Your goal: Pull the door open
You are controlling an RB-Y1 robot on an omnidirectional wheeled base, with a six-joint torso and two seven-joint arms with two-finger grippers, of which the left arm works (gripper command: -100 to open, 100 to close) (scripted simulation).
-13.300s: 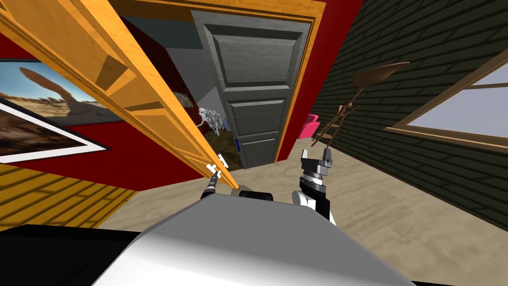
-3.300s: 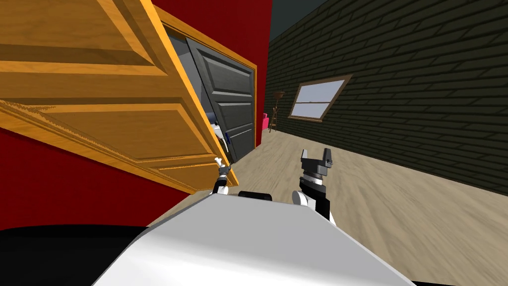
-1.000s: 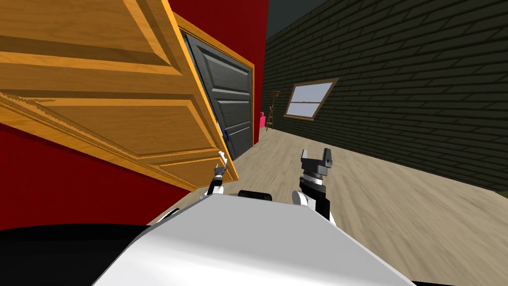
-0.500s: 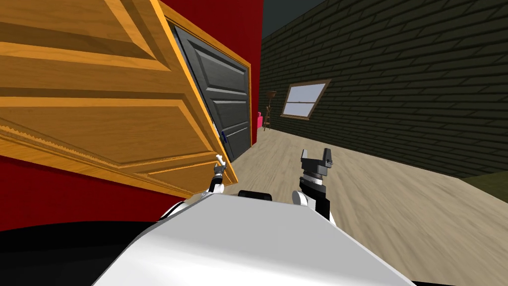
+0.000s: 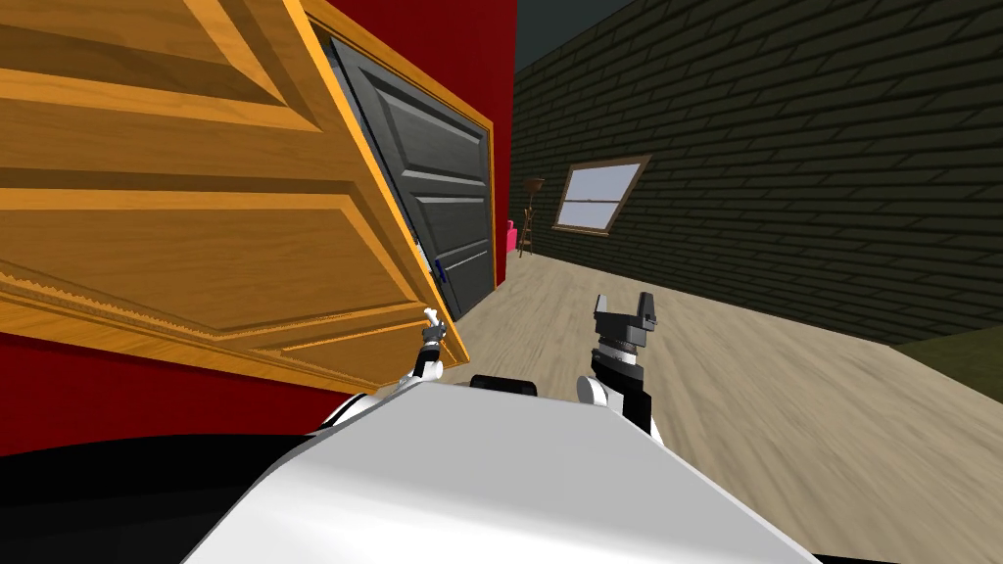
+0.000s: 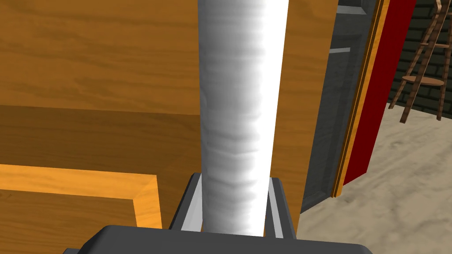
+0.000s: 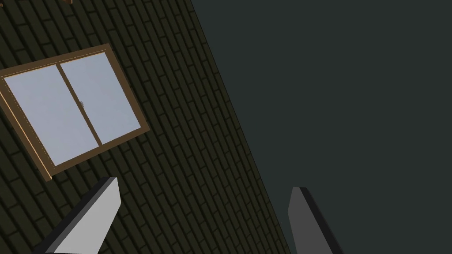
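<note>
A robot's left gripper (image 6: pixel 235 185) is clamped on the white bar handle (image 6: pixel 240 88) of an orange wooden door (image 5: pixel 196 215), its 2 fingers pressing the bar's sides near the panel's free edge. The door stands on the robot's left, swung well out from its orange frame (image 5: pixel 487 186) in the red wall (image 5: pixel 431 39), its panelled face turned toward the machine. By the look of that angle, most of the pull is done; what seems left is the last of the swing, then letting go of the handle.

The right gripper (image 5: pixel 627 311) hangs idle over the pale plank floor (image 5: pixel 744 392), its fingers spread apart and holding nothing.

Counted in the room: 2 doors, the orange one and a grey panelled one (image 5: pixel 441 196) inside the frame; 2 handles; 1 window (image 5: pixel 597 196) in the dark brick wall (image 5: pixel 784 147); 1 brown ladder-like stand (image 6: pixel 419 66) and 1 small pink object (image 5: pixel 511 238) near the far end of the red wall.
</note>
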